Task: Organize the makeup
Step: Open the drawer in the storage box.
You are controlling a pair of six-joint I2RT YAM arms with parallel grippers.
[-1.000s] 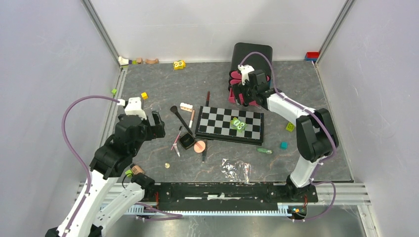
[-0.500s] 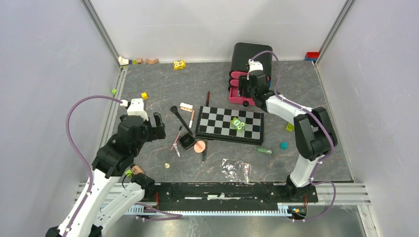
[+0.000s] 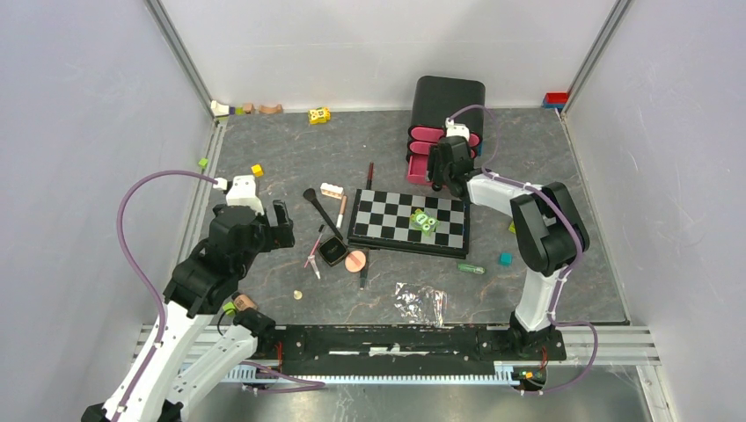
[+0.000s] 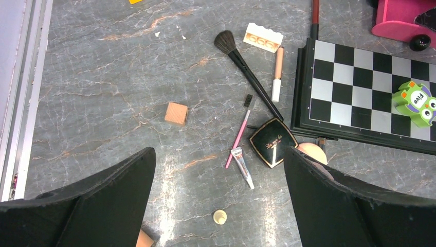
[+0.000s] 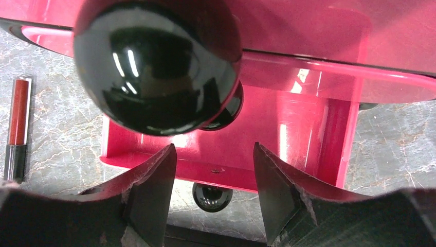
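The makeup lies left of the chequered board (image 3: 410, 223): a black long-handled brush (image 4: 249, 77), a black square compact (image 4: 273, 149), a round peach puff (image 4: 311, 153), a thin pink pencil (image 4: 239, 131), a small silver tube (image 4: 242, 165), a peach stick (image 4: 278, 72) and a dark red pencil (image 4: 314, 7). A small green tube (image 3: 471, 269) lies right of them. My left gripper (image 4: 218, 154) is open and empty above the floor near the pink pencil. My right gripper (image 5: 213, 154) is open at the front of a pink drawer (image 5: 231, 118), its fingers either side of a small black knob (image 5: 212, 197).
The black drawer unit (image 3: 447, 105) with pink drawers stands at the back. A green toy (image 4: 417, 103) sits on the board. A wooden block (image 4: 176, 113), a white brick (image 4: 262, 37), a small cream cap (image 4: 220, 216) and crumpled clear plastic (image 3: 420, 301) lie about.
My right gripper has moved down and toward the front of the drawer unit, to the lowest pink drawer. The left arm has barely moved. The makeup has not moved.
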